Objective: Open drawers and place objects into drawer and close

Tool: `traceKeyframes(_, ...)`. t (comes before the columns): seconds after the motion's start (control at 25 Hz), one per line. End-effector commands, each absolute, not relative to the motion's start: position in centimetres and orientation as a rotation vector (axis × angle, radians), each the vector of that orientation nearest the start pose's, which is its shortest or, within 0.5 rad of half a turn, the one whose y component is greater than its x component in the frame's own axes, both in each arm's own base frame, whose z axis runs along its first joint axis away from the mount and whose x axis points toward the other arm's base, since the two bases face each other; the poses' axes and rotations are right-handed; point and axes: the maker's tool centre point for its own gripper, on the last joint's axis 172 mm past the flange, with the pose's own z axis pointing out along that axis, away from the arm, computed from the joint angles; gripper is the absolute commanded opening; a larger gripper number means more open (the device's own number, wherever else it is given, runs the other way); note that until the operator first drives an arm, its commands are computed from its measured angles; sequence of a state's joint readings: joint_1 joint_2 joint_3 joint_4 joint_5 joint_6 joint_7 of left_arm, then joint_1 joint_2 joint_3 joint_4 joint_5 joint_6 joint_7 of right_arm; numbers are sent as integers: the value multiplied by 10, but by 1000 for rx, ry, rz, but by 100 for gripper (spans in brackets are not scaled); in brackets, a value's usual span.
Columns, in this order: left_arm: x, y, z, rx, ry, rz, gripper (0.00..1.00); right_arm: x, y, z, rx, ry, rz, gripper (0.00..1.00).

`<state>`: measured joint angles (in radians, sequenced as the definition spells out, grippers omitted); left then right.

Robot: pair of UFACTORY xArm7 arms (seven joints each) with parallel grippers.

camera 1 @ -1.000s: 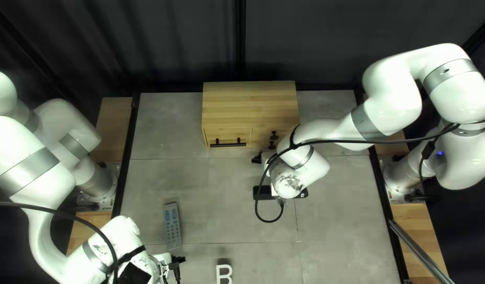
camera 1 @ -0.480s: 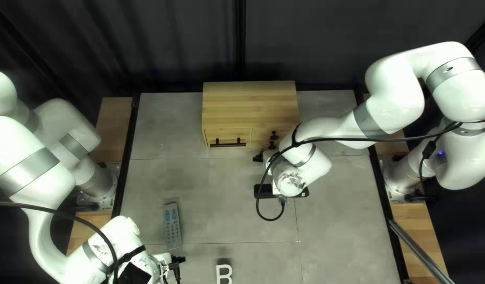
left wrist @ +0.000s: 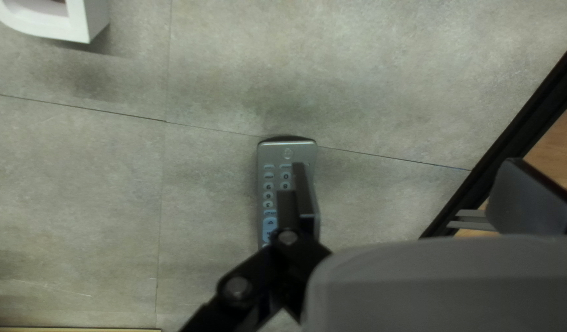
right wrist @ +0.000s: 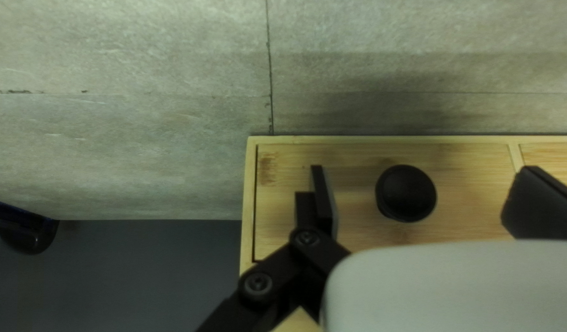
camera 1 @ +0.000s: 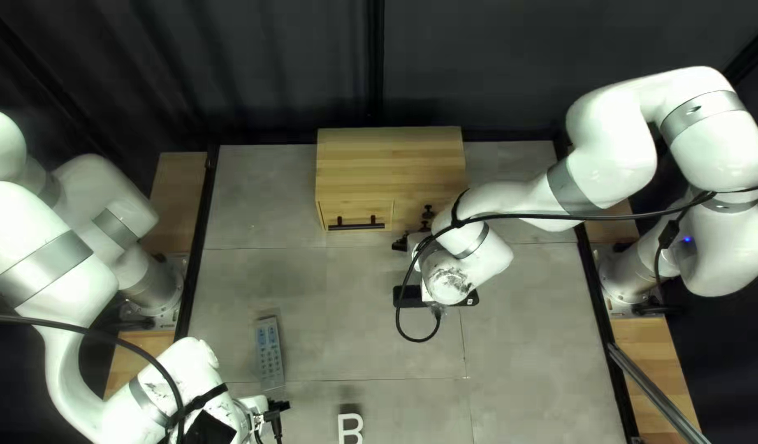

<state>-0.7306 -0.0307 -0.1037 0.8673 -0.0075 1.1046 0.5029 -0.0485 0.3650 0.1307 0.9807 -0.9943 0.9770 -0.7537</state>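
The right gripper has edged slightly left in the top left view; the slim grey, blue-keyed remote points lengthwise toward the table's far edge, near the left gripper. Left wrist view: wide-open, empty fingers, one above the remote. Right wrist view: empty fingers spread wide either side of a round black knob.

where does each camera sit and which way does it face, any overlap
Top left view: above the table's near edge, slanting down at cabinet and remote; shows left arm and right arm.
Left wrist view: on left arm's wrist, facing down at the remote; shows left end effector, open.
Right wrist view: on right arm's wrist, facing the cabinet's black knob; shows right end effector, open.
Shared: top left and left wrist, remote; top left and right wrist, cabinet.
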Motion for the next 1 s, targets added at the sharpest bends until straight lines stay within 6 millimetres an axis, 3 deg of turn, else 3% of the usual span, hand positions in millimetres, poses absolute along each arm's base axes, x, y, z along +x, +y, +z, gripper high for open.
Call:
traceKeyframes(0.04, 254, -281, 130, -2432, 1913, 317, 100, 468, -107, 50, 1804, 1789, -672, 98)
traceKeyframes(0.16, 254, -281, 130, -2432, 1913, 317, 100, 467, -107, 49, 1803, 1788, -672, 95)
traceKeyframes(0.28, 254, -281, 130, -2432, 1913, 317, 100, 468, -107, 49, 1802, 1788, -672, 83)
traceKeyframes(0.36, 254, -281, 130, -2432, 1913, 317, 100, 468, -107, 49, 1801, 1789, -672, 80)
traceKeyframes(0.52, 254, -281, 130, -2432, 1913, 317, 100, 469, -107, 50, 1800, 1791, -669, 86)
traceKeyframes(0.72, 254, -281, 130, -2432, 1913, 317, 100, 465, -102, 69, 1788, 1797, -665, 98)
traceKeyframes(1.0, 254, -281, 130, -2432, 1913, 317, 100, 465, -81, 66, 1778, 1813, -647, 100)
